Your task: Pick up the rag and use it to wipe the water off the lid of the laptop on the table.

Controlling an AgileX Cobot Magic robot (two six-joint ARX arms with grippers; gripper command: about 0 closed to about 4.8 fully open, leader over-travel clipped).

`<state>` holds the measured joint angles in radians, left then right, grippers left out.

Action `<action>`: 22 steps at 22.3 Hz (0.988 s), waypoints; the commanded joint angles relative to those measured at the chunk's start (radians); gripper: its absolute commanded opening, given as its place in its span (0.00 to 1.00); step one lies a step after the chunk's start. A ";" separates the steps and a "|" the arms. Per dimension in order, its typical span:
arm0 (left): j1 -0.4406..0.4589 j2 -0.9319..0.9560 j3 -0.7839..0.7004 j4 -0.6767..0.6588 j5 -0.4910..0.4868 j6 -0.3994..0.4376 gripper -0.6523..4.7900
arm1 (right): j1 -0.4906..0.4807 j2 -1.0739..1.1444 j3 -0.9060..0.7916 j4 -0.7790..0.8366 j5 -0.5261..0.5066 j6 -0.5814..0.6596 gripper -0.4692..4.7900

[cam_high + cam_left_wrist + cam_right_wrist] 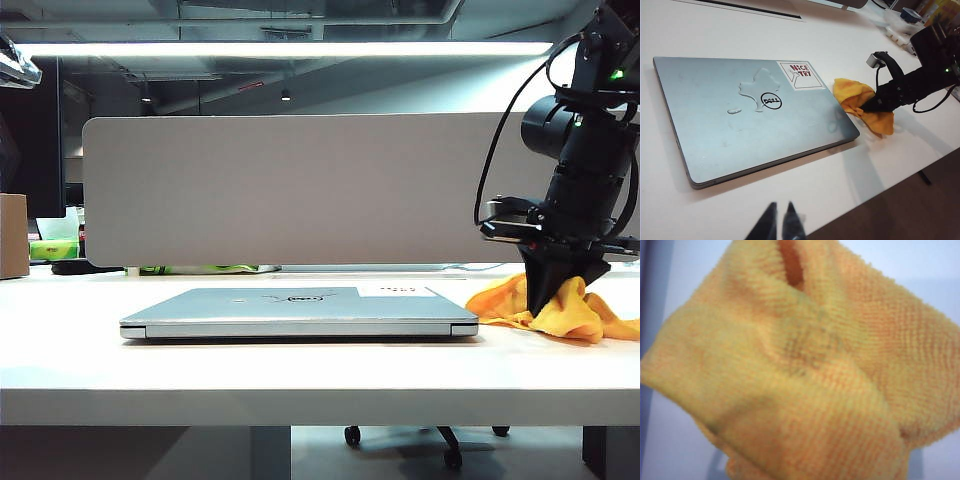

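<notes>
A closed silver-grey Dell laptop [298, 312] lies flat on the white surface [300, 375], close to its front edge. Its lid [740, 117] carries a dark oval logo [771, 102] near the middle and a white sticker [800, 75] with red print reading "NICE TRY" toward one corner. The water [754, 91] sits on the lid as a clear irregular puddle touching the logo, with a separate small drop just beside it.

The orange-yellow rag [565, 310] lies crumpled on the surface just off the laptop's right-hand end, near the sticker corner, touching or nearly touching the laptop's edge. The right claw [547, 300] points down into the rag, its dark tips pressed together on a fold of the cloth; the right wrist view is filled with bunched terry fabric [805, 370], so the tips themselves are hidden there. The rag rests on the surface.

The left claw [780, 220] hangs above the surface's front edge, well apart from the laptop, its two dark tips close together with only a narrow slit between them, pinching nothing.

A grey divider panel [290, 190] with rounded corners stands along the far edge of the surface.
</notes>
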<state>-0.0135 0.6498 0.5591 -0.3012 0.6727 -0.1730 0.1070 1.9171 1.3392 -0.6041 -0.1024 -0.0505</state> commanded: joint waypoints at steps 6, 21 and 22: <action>-0.001 -0.002 0.003 0.010 0.002 0.002 0.16 | 0.047 -0.119 0.150 -0.021 -0.008 0.026 0.07; -0.001 -0.003 0.003 0.010 0.001 0.002 0.16 | 0.269 0.151 0.569 0.197 0.043 0.087 0.07; -0.001 -0.003 0.003 0.010 0.001 0.002 0.16 | 0.275 0.174 0.573 0.213 0.044 0.088 0.07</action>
<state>-0.0135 0.6491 0.5591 -0.3027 0.6716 -0.1730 0.3733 2.0777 1.9015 -0.4244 -0.0662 0.0345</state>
